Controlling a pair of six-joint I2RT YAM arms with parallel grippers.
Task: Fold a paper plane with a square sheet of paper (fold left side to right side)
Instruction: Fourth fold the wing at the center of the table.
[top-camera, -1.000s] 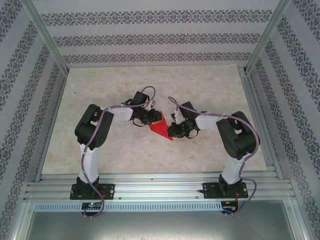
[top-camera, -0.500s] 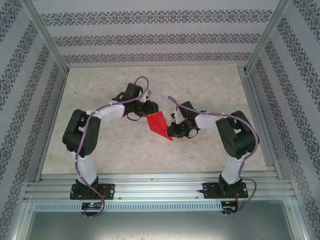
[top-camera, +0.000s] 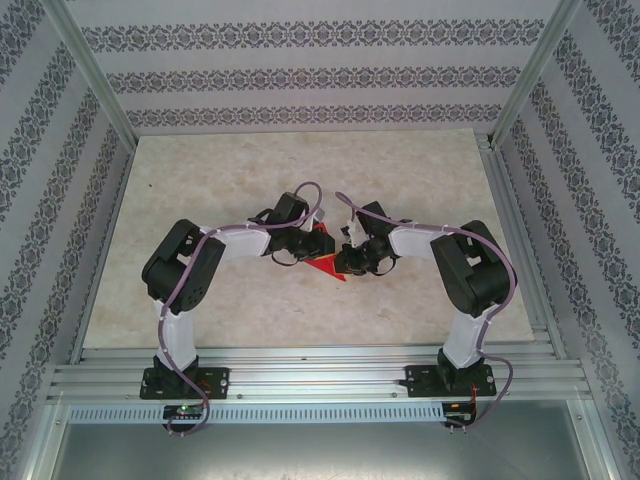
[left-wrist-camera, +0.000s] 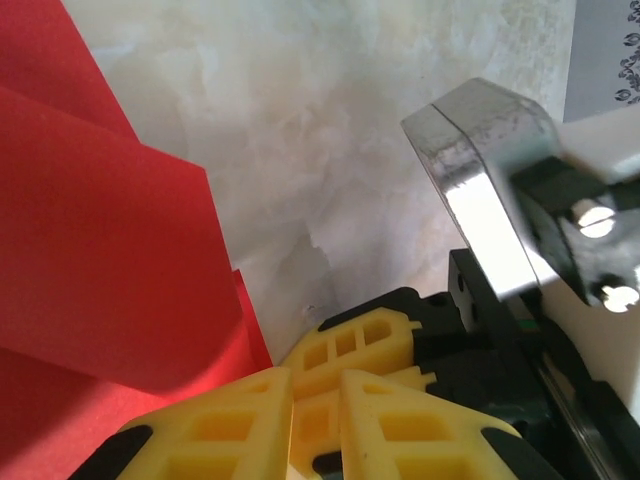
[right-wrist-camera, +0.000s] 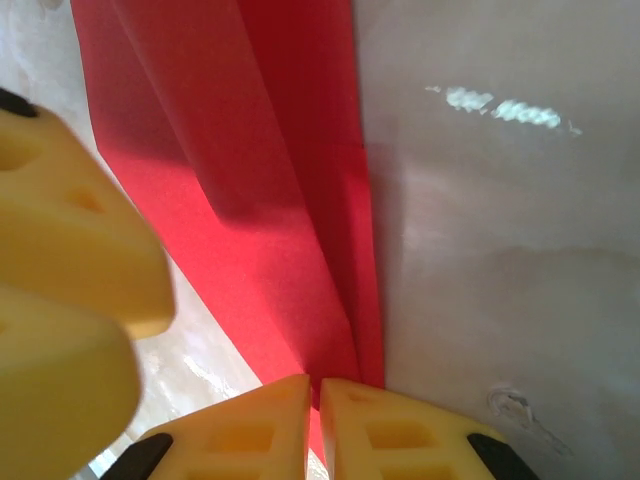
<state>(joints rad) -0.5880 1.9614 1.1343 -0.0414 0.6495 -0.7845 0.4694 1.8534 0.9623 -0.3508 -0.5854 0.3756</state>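
At the middle of the pale marbled desk (top-camera: 200, 180), we find the slim, creased red paper plane (top-camera: 325, 262) lying between both grasping ends. The right arm's yellow fingers (right-wrist-camera: 400, 430) are clenched on its narrow end, red paper running into the slit between them. The left arm's yellow fingers (left-wrist-camera: 220, 430) stand nearly together right beside the right arm's; whether they grip paper we cannot tell.

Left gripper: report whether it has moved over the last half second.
Yes. The left gripper has swung right and towards the near rail, back to the paper plane.
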